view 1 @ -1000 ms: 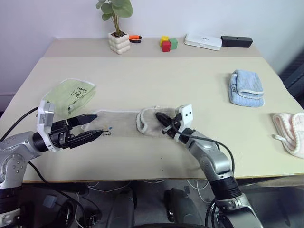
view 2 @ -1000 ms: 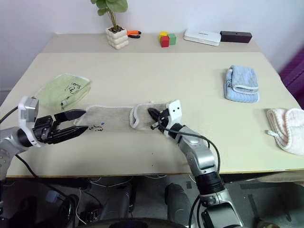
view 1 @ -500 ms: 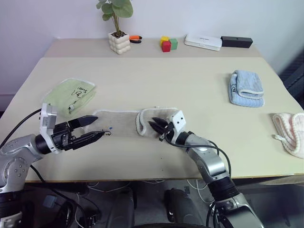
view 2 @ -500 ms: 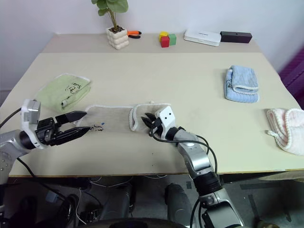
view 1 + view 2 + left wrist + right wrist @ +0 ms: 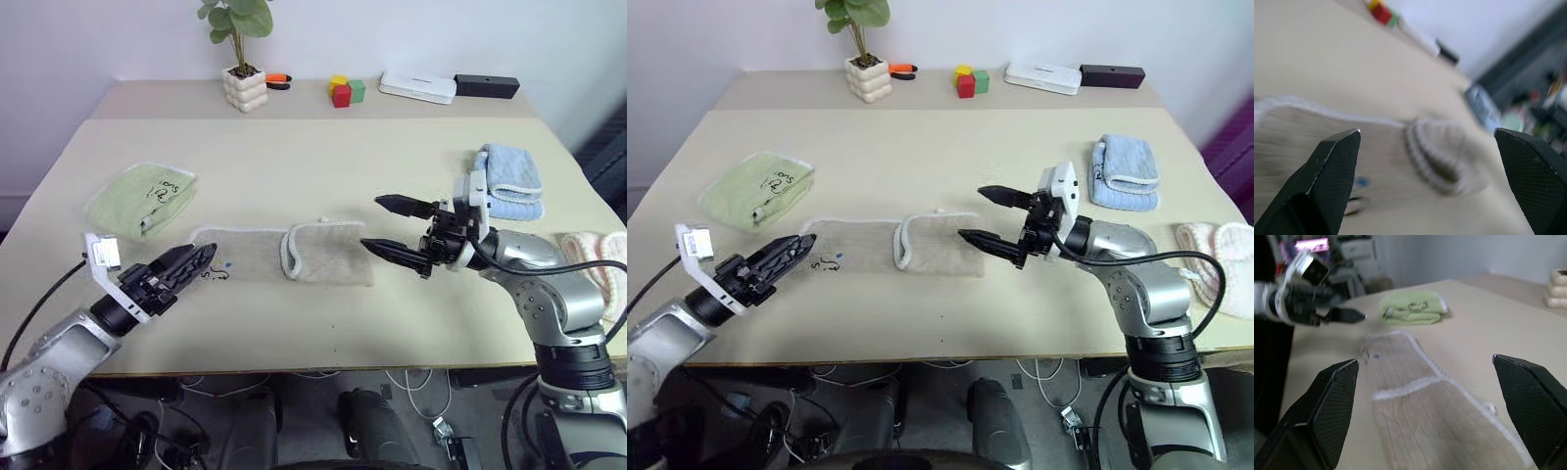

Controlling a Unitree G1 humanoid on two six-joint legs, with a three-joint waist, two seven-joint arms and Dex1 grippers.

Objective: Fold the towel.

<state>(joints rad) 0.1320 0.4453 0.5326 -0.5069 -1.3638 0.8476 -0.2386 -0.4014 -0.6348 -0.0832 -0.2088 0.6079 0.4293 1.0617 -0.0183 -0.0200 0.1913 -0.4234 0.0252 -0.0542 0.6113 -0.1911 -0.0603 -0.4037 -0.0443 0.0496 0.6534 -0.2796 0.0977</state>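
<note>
The beige towel [image 5: 245,255] lies flat near the table's front edge, its right end folded back over the middle into a doubled flap [image 5: 328,253]. Black scribble marks its left end. My left gripper [image 5: 199,260] is open at that left end, well above the cloth with nothing between its fingers; its wrist view looks along the towel [image 5: 1440,161]. My right gripper [image 5: 370,222] hangs open and empty above the table, just right of the flap and pointing left. The right wrist view shows the towel [image 5: 1420,401] and the left gripper [image 5: 1352,316] beyond it.
A light green towel [image 5: 142,196] lies at the left and a folded light blue towel [image 5: 509,181] at the right. A pink cloth [image 5: 598,269] sits at the right edge. A potted plant [image 5: 245,86], coloured blocks [image 5: 345,91], a white box [image 5: 419,86] and a black box [image 5: 487,86] line the back.
My right gripper let go of the folded towel end, opened, and rose up and to the right. My left gripper rolled its wrist and stayed at the towel's left end.
</note>
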